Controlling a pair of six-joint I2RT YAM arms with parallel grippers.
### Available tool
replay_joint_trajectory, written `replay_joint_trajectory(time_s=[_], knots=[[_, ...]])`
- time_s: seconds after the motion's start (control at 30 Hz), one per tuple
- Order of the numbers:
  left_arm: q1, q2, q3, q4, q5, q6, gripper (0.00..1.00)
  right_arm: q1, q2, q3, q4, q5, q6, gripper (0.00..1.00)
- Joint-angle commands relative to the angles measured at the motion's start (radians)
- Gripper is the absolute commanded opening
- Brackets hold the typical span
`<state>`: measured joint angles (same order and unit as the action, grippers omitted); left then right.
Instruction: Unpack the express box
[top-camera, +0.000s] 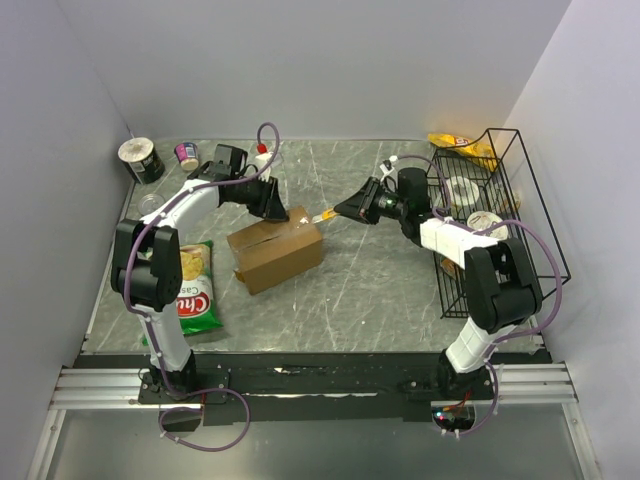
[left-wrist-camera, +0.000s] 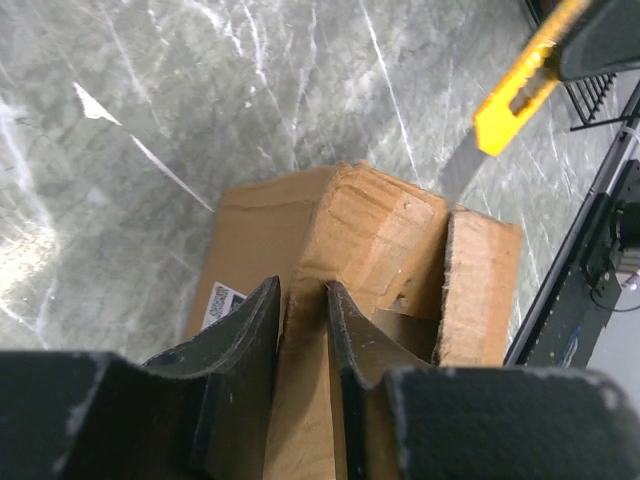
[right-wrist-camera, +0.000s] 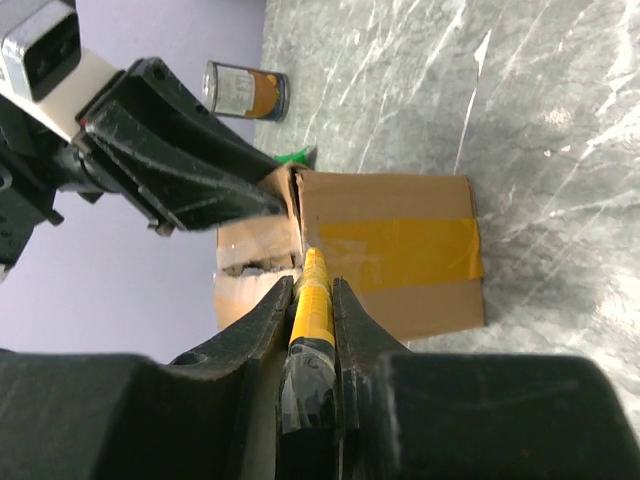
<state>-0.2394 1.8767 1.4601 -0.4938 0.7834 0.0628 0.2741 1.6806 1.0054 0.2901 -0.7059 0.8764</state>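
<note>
The express box (top-camera: 275, 255), a brown carton, lies left of centre on the grey marble table, with one top flap lifted. My left gripper (top-camera: 280, 210) is shut on the raised edge of that flap (left-wrist-camera: 303, 300), cardboard pinched between both fingers (left-wrist-camera: 250, 335). My right gripper (top-camera: 350, 208) is shut on a yellow utility knife (right-wrist-camera: 315, 300). The knife's blade tip reaches the box's upper right corner (top-camera: 322, 216). In the right wrist view the box end (right-wrist-camera: 400, 250) carries a band of glossy tape. The knife (left-wrist-camera: 525, 85) hangs above the opened corner in the left wrist view.
A black wire basket (top-camera: 530, 200) with tins stands at the right, beside the right arm. A yellow packet (top-camera: 455, 143) lies behind it. A green crisp bag (top-camera: 197, 290) lies left of the box. A tin (top-camera: 140, 158), a small cup (top-camera: 187, 153) and a white bottle (top-camera: 262, 155) stand at the back left.
</note>
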Motion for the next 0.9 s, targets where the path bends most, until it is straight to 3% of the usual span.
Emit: replay_joint_trajectory(time_s=[0.0,0.2,0.7,0.87], knots=[[0.037,0.033,0.008,0.023,-0.217,0.015,0.01,-0.012,-0.047,-0.030,-0.088,-0.108,-0.088,0.00],[0.042,0.032,0.005,0.029,-0.243,0.015,0.01,-0.013,-0.065,-0.027,-0.129,-0.144,-0.149,0.00],[0.045,0.033,0.011,0.037,-0.227,0.014,0.01,-0.059,-0.202,-0.017,-0.443,-0.211,-0.413,0.00],[0.031,0.021,0.017,0.028,-0.148,0.038,0.01,-0.076,-0.263,-0.030,-0.395,-0.182,-0.438,0.00]])
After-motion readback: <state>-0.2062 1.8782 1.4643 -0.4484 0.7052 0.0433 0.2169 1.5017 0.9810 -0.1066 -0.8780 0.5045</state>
